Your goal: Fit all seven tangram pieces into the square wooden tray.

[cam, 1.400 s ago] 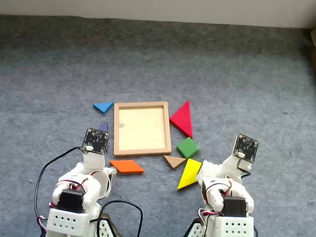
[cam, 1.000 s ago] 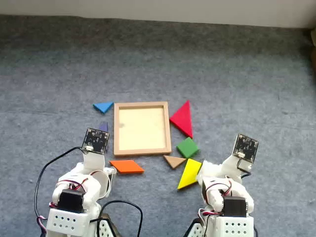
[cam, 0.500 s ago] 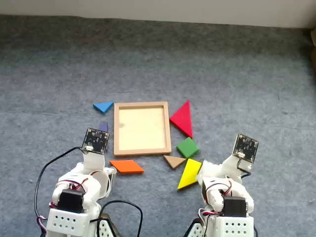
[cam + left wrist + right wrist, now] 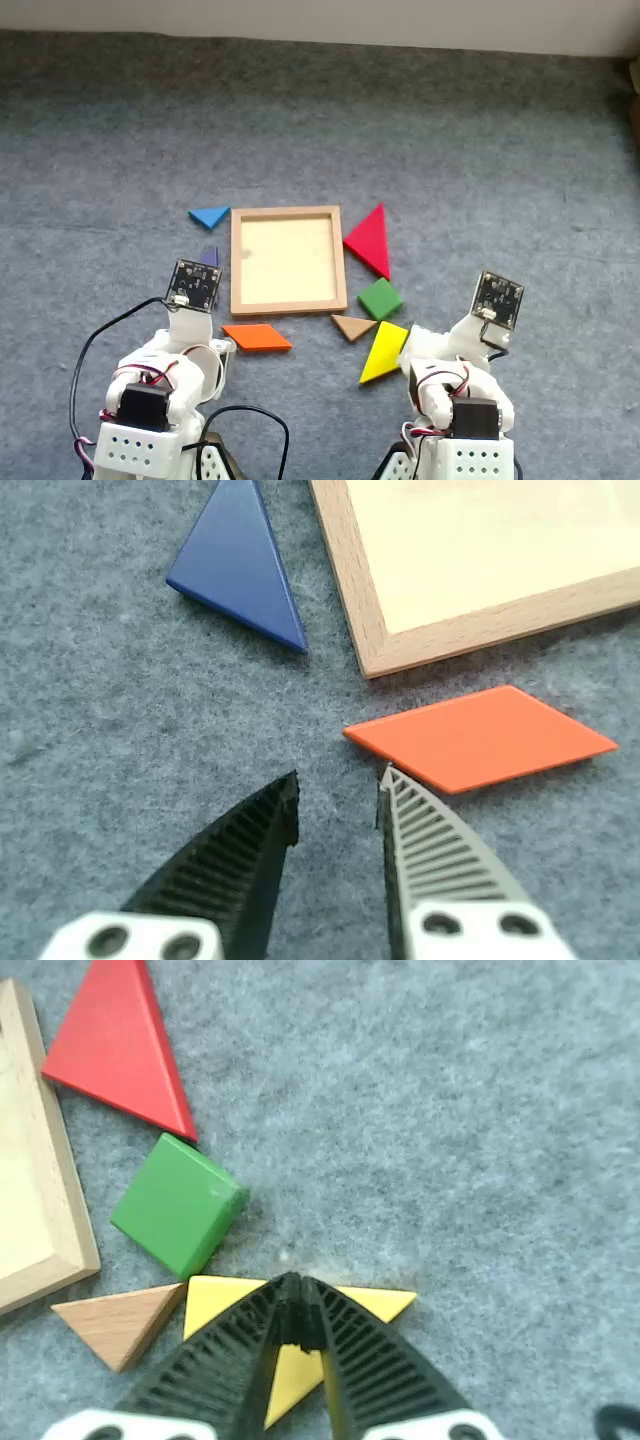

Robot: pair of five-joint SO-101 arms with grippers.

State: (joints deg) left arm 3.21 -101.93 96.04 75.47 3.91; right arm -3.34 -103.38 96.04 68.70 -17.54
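High view sets the square wooden tray point(image 4: 236, 262) on the grey felt surface point(image 4: 450, 150) ahead of both arms, with all seven pieces lying outside it: a light blue triangle point(image 4: 209, 215) at its far left corner, a dark blue triangle point(image 4: 240, 565) beside its left rim, an orange parallelogram point(image 4: 257, 337) just off its near edge, a large red triangle point(image 4: 370, 240) along its right rim, and a green square point(image 4: 380, 298), a small tan wooden triangle point(image 4: 352, 325) and a yellow triangle point(image 4: 383, 350) near its near right corner. The left gripper point(image 4: 338, 775) stands parted and holds nothing, one tip just beside the parallelogram's pointed end. The right gripper point(image 4: 300, 1285) has its tips pressed together on nothing, over the yellow triangle.
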